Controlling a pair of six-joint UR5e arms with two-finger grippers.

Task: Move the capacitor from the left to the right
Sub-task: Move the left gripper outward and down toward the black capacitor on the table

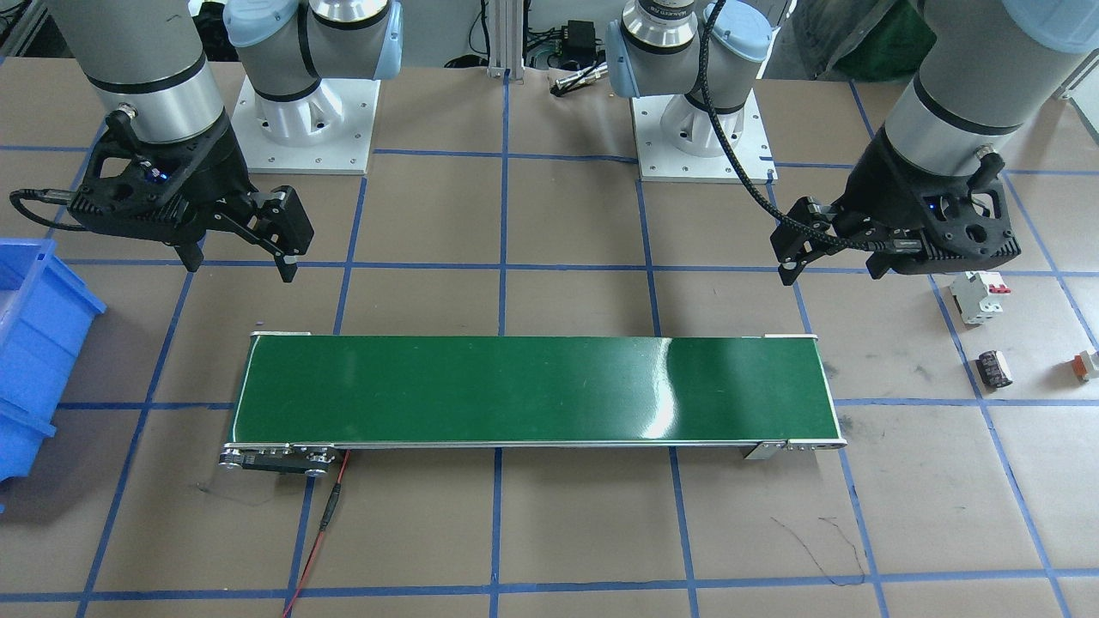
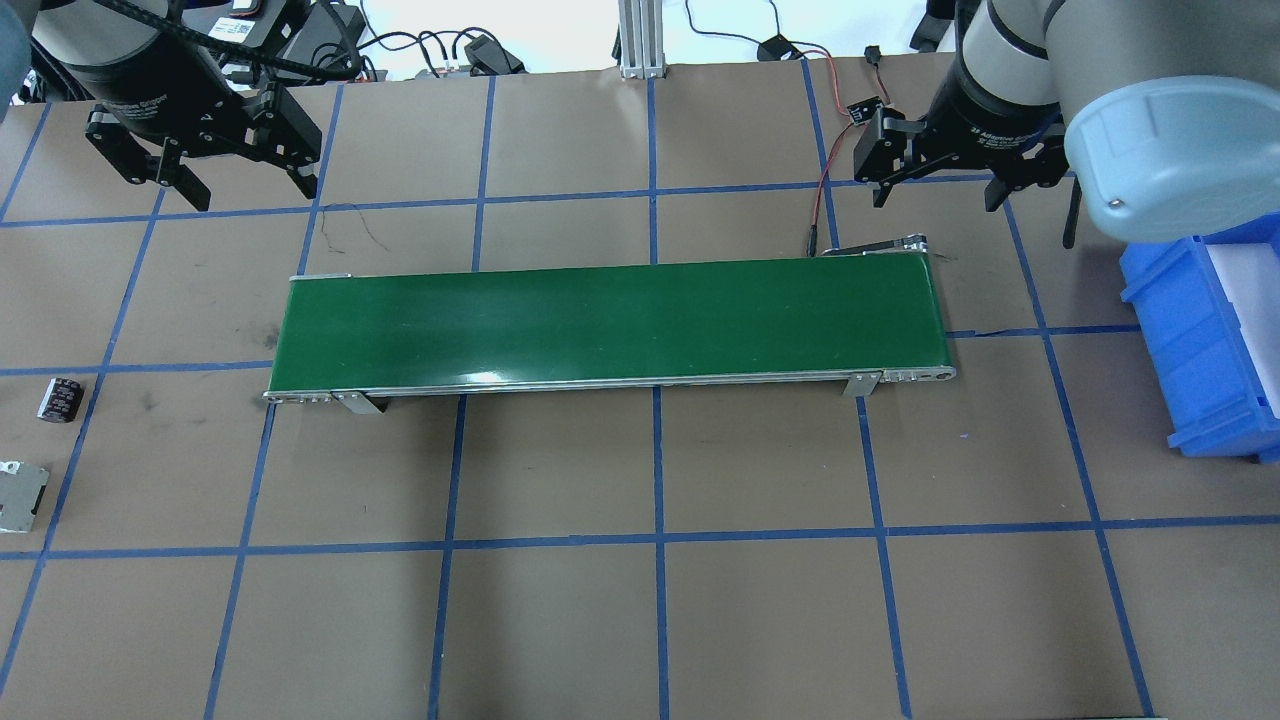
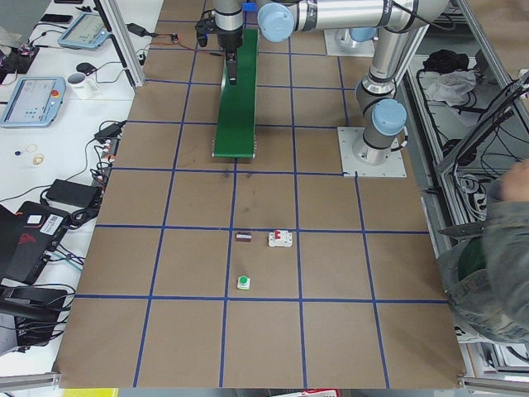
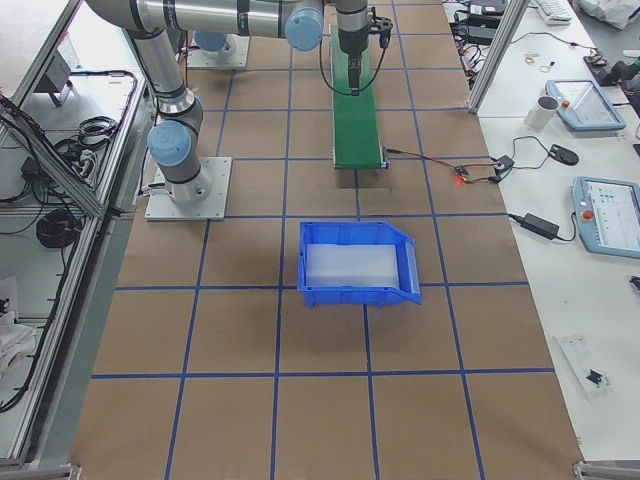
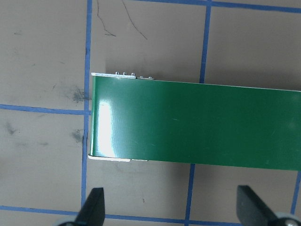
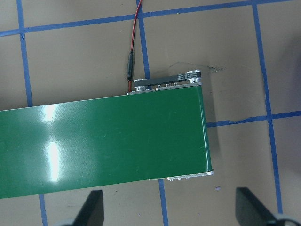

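Observation:
The capacitor (image 1: 996,367), a stubby black cylinder with a pale end, lies on its side on the table on my left, beyond the conveyor's end. It also shows in the overhead view (image 2: 61,398) and the exterior left view (image 3: 245,237). My left gripper (image 1: 831,270) (image 2: 245,185) hangs high over the left end of the green conveyor belt (image 1: 532,390), open and empty, well apart from the capacitor. Its wrist view shows spread fingertips (image 5: 94,207). My right gripper (image 1: 240,268) (image 2: 937,198) hangs open and empty over the belt's right end (image 6: 103,141).
A white breaker with red switches (image 1: 979,296) and a small white-and-orange block (image 1: 1089,365) lie near the capacitor. A blue bin (image 2: 1210,340) stands on the table to my right. A red cable (image 1: 330,515) runs from the conveyor's right end.

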